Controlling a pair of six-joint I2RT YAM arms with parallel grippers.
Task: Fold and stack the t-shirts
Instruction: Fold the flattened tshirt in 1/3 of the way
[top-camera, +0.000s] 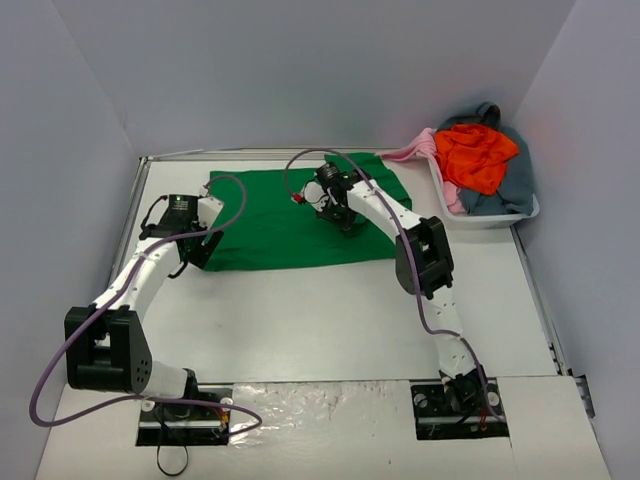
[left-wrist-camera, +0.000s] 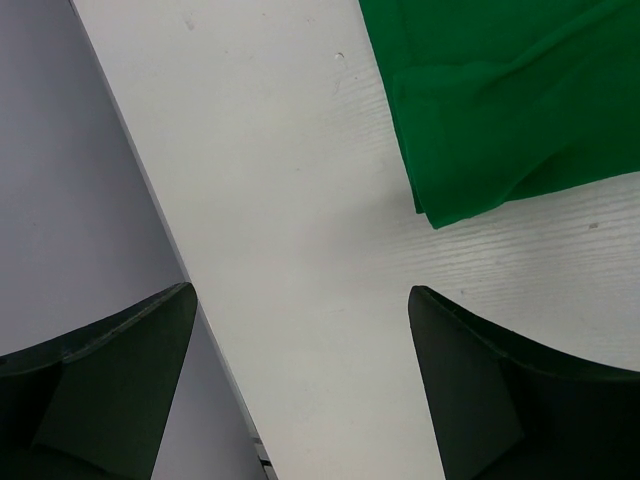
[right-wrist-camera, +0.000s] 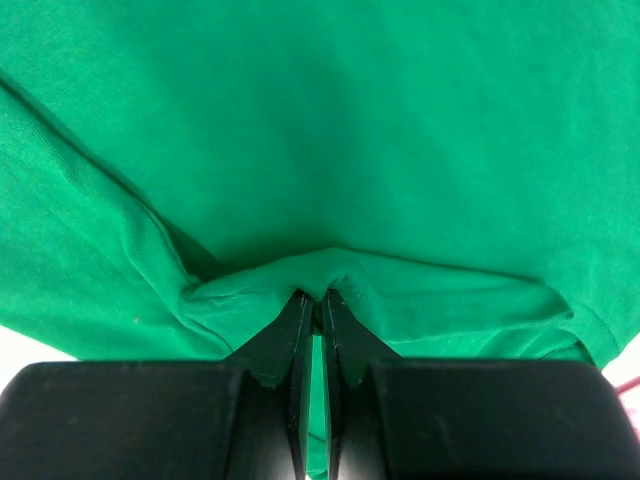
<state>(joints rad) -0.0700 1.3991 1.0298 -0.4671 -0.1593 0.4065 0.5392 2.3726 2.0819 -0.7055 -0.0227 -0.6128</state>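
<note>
My left claw (left-wrist-camera: 300, 300) hung wide open over bare tabletop (left-wrist-camera: 300, 150), a corner of the green t-shirt (left-wrist-camera: 500, 100) at one o'clock, while farther out my right claw (right-wrist-camera: 318, 295) pinched a fold of it, its length running nine to three, spare t-shirts (top-camera: 478, 158) heaped at two o'clock.

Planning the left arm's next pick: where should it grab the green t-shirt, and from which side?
Grip the green t-shirt at its near-left corner, coming in from the left over the table. That corner lies flat and free just ahead of the open left gripper, while the right gripper pinches a fold further right. Likely slide one finger under the edge.
</note>
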